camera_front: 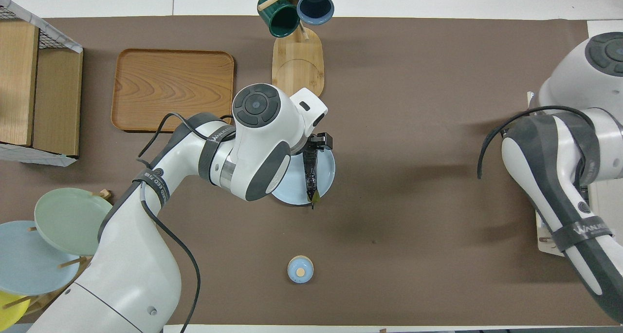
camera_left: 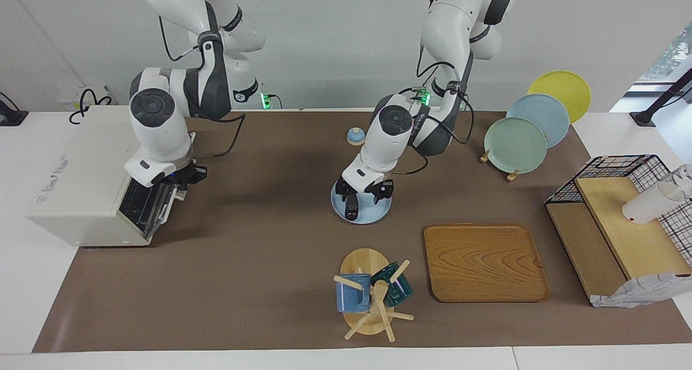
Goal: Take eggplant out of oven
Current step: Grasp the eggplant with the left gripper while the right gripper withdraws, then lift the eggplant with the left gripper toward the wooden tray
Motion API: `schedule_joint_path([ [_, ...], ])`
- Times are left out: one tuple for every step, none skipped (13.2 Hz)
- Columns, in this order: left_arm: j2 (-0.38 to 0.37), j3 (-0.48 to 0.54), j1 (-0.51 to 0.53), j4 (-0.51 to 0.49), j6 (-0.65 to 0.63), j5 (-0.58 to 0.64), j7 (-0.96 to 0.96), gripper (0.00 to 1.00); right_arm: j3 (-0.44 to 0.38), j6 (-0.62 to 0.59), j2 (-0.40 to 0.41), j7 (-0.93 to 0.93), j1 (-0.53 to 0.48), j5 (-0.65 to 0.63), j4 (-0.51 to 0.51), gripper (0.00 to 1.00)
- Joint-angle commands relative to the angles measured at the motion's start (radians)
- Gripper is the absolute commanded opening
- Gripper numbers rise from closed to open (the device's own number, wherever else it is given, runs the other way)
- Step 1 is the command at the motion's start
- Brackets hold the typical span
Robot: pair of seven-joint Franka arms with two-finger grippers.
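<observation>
The eggplant (camera_front: 310, 175) lies on the pale blue plate (camera_left: 373, 213) mid-bench, already out of the oven (camera_left: 81, 186). The left gripper (camera_left: 363, 194) stands wide open over it (apparently about to close). The right gripper (camera_left: 181, 180), shut, sits at the oven door, seemingly holding it.

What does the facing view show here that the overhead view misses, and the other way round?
Facing view only: the oven and the right gripper at its front, plus the white cup.

Overhead view only: the eggplant as a whole, lying across the light blue plate.

Both: the left gripper, open, over that plate, the wooden tray, the mug tree.
</observation>
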Motion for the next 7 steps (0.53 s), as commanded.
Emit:
schedule_joint_path([
  [-0.021, 0.019, -0.039, -0.093, 0.083, -0.001, -0.010, 1.00, -0.008, -0.033, -0.012, -0.090, -0.057, -0.023, 0.003, 0.00],
  [-0.024, 0.018, -0.048, -0.094, 0.080, -0.001, -0.012, 1.00, -0.008, -0.048, -0.024, -0.129, -0.080, -0.005, 0.003, 0.00],
  [-0.024, 0.018, -0.051, -0.096, 0.083, -0.001, -0.012, 1.00, -0.008, -0.061, -0.032, -0.149, -0.097, 0.011, 0.003, 0.00],
  [-0.024, 0.018, -0.056, -0.104, 0.086, -0.001, -0.012, 1.00, -0.008, -0.090, -0.042, -0.152, -0.101, 0.027, 0.010, 0.00],
  [-0.026, 0.018, -0.062, -0.117, 0.098, -0.001, -0.015, 1.00, -0.008, -0.134, -0.064, -0.154, -0.100, 0.034, 0.036, 0.00],
  [-0.027, 0.018, -0.076, -0.137, 0.123, -0.001, -0.018, 1.00, -0.003, -0.184, -0.075, -0.154, -0.089, 0.037, 0.076, 0.00],
  [-0.030, 0.019, -0.076, -0.154, 0.143, -0.001, -0.020, 0.96, 0.000, -0.234, -0.075, -0.151, -0.086, 0.082, 0.136, 0.10],
])
